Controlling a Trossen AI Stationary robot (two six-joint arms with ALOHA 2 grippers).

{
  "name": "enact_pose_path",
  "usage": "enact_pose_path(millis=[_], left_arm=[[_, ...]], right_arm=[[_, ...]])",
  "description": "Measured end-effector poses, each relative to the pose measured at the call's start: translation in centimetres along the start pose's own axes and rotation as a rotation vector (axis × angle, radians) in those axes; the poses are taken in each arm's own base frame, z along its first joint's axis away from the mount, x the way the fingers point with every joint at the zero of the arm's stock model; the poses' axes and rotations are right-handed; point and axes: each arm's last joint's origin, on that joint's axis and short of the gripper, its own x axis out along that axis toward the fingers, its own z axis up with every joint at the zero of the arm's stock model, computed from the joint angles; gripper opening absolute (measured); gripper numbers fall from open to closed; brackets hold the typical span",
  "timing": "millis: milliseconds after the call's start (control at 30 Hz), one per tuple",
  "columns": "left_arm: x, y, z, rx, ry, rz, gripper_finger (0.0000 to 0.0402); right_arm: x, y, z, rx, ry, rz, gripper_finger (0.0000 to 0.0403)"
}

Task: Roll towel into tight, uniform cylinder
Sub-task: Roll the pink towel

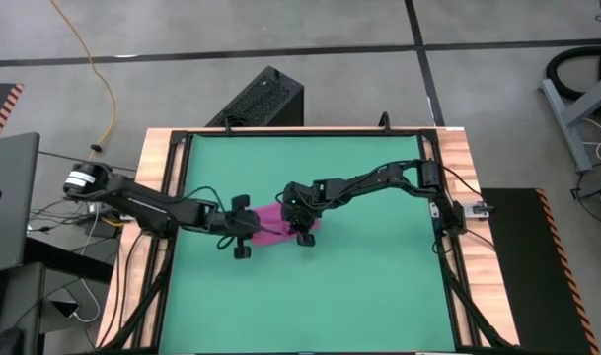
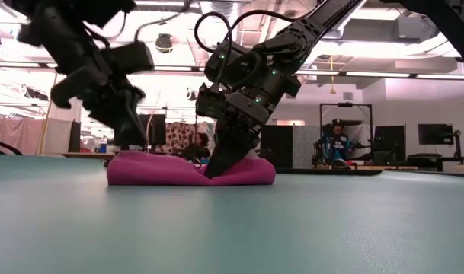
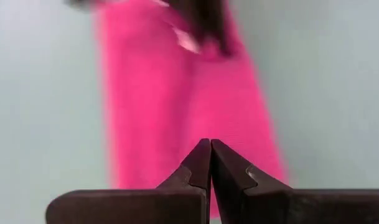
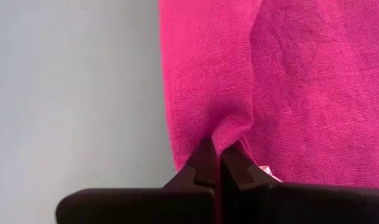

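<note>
The magenta-pink towel (image 1: 273,225) lies as a low, flattened roll (image 2: 163,171) on the green mat (image 1: 379,286), near the mat's middle. My right gripper (image 1: 302,223) comes from the right and is shut on the cloth at the roll's middle (image 2: 215,167). A small white tag (image 4: 267,170) shows beside its fingers. My left gripper (image 1: 243,235) is shut and stands over the roll's left end (image 2: 129,141); in its wrist view the shut tips (image 3: 211,148) sit over the pink cloth (image 3: 177,112). My right gripper pinches a small raised pucker of the towel (image 4: 229,134) between its two fingertips, near the edge with the white tag. The fingers come from above, slanting down. The towel stays on the mat, dented in where the fingers meet it (image 2: 216,171). Whether my left gripper's shut tips touch the towel, I cannot tell.
The mat is framed by dark rails and wooden table edges (image 1: 162,158). A black box (image 1: 265,99) stands beyond the far edge. In the low view, a person (image 2: 336,144) sits in the room behind.
</note>
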Motion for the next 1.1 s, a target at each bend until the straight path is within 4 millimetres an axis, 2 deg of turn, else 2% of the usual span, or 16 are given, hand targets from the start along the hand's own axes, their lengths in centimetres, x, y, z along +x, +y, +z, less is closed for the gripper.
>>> enact_pose_path(millis=[100, 167, 400, 600, 867, 1100], left_arm=[[-1.6, 0.7, -0.2, 0.015, -0.021, 0.189, 0.0], [-1.8, 1.1, -1.0, 0.004, -0.042, 0.234, 0.0], [0.2, 1.0, -3.7, -0.061, -0.051, 0.076, 0.0], [1.2, -0.4, -3.9, -0.104, -0.026, -0.071, 0.0], [0.6, -2.5, -2.7, -0.134, -0.05, -0.213, 0.0], [0.7, -2.5, -3.0, -0.139, -0.023, -0.191, 0.0]], right_arm=[[0.0, 0.0, 0.0, 0.0, 0.0, 0.002, 0.0011], [0.0, 0.0, 0.0, 0.0, 0.0, 0.004, 0.0011], [0.0, 0.0, 0.0, -0.002, 0.001, 0.004, 0.0011], [0.0, 0.0, 0.0, 0.006, -0.005, 0.003, 0.0011], [0.0, 0.0, 0.2, 0.022, -0.02, 0.002, 0.0012], [0.0, 0.0, 0.3, 0.02, -0.036, 0.001, 0.0012]])
